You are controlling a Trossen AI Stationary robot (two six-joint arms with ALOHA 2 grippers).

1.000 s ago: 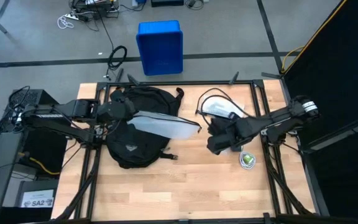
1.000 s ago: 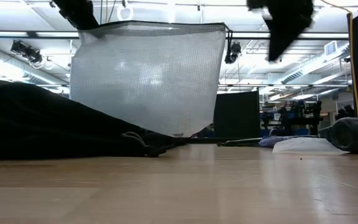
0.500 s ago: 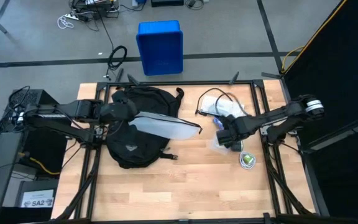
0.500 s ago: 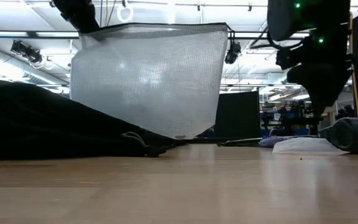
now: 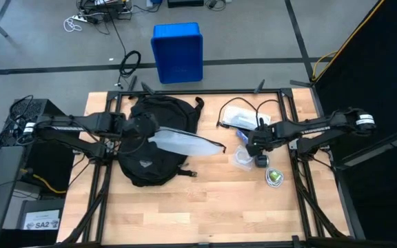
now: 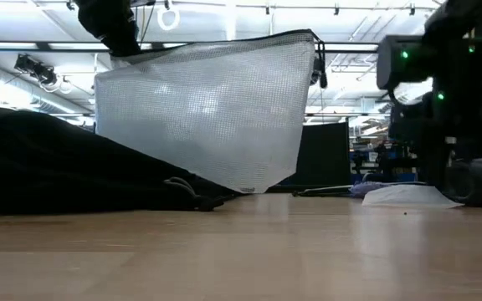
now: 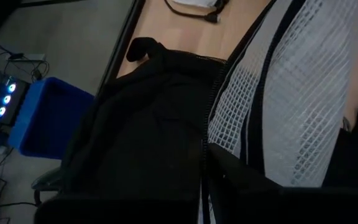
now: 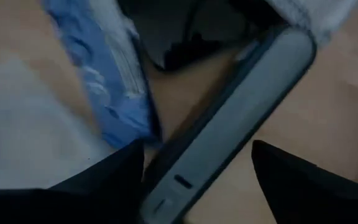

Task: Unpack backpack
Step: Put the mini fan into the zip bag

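Observation:
The black backpack (image 5: pixel 150 148) lies on the table's left half. Over it my left gripper (image 5: pixel 145 129) is shut on a white mesh pouch (image 5: pixel 188 144) with a black zip edge, which hangs in the air (image 6: pixel 199 109). At the right, my right gripper (image 8: pixel 197 186) points down, open, low over a slim grey device (image 8: pixel 235 124) lying flat on the wood. One finger stands on either side of the device; whether they touch it I cannot tell. A blue packet (image 8: pixel 101 68) lies next to it. My left gripper holds the mesh pouch by its upper corner at the zip edge (image 6: pixel 122 57), coming down at a slant from the table's left side. The pouch hangs below the fingers, spread flat and slightly tilted. Its lowest corner (image 6: pixel 245 186) is clear of the table.
A white pouch with a cable (image 5: pixel 243 117), a clear bag (image 5: pixel 242 159) and a small green and white round thing (image 5: pixel 275 176) lie around my right gripper. A blue crate (image 5: pixel 177 52) stands on the floor beyond the far edge. The near half of the table is bare wood (image 5: pixel 198 207).
My right gripper has come down toward the table and a little toward its right edge, turning as it went, and now stands low over the grey device. My left gripper has shifted slightly toward the right; the pouch has tipped, its free upper corner now higher.

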